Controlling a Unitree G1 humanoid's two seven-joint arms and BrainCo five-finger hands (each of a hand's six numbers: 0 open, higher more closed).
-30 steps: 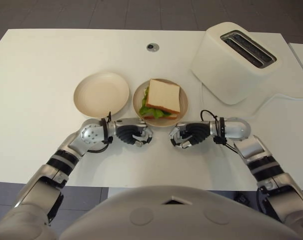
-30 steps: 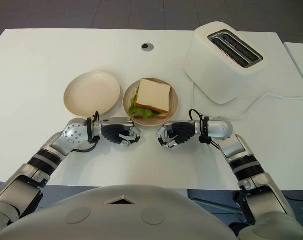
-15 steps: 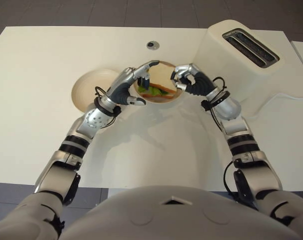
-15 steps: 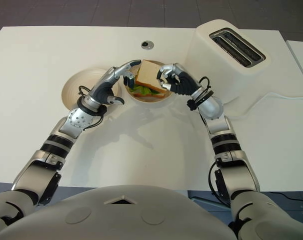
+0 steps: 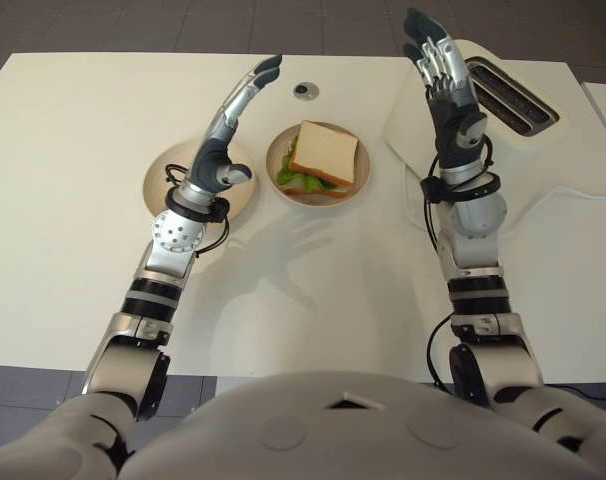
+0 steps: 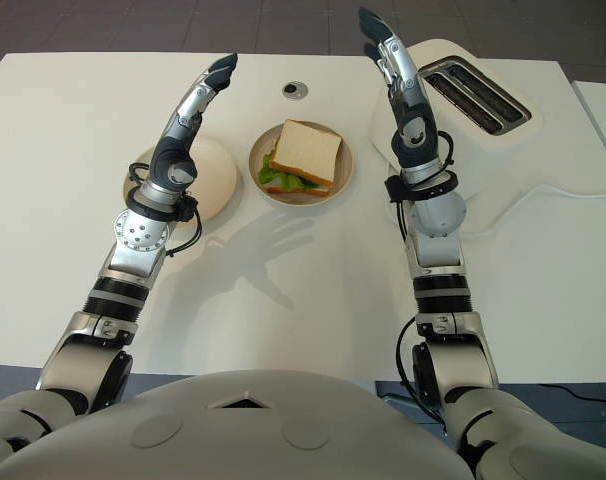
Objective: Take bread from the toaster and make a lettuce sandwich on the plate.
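Left eye view, sandwich (image 5: 323, 160): assembled on the round plate (image 5: 328, 198) at the middle of the table (image 5: 73, 150), a white top slice (image 5: 326, 152) over green lettuce (image 5: 295, 180) that sticks out at the near left edge
Handling: it looks light and soft; the bread would likely dent under a firm pinch, and the loose leaves could slide out if the stack tilts
Where to hold: probably opposite crust edges with a gentle squeeze, kept level; moving the whole plate by its rim seems the safer choice, since the rim is stiff though smooth
Plate contents: the sandwich alone, sitting slightly toward the far side
Second plate (image 6: 213, 175): just beside the first on the left, nothing visible in it, partly hidden behind the left forearm
Toaster (image 5: 528, 150): white, at the far right of the table, its two slots (image 5: 508, 95) dark with no bread standing up in them; a cable (image 5: 573, 195) trails off to the right
Left hand (image 5: 223, 138): held up above the second plate, fingers stretched out, holding nothing
Right hand (image 5: 448, 100): held up in front of the toaster, fingers straight and spread, holding nothing
Task standing: judging by the finished stack and bare slots, it appears complete
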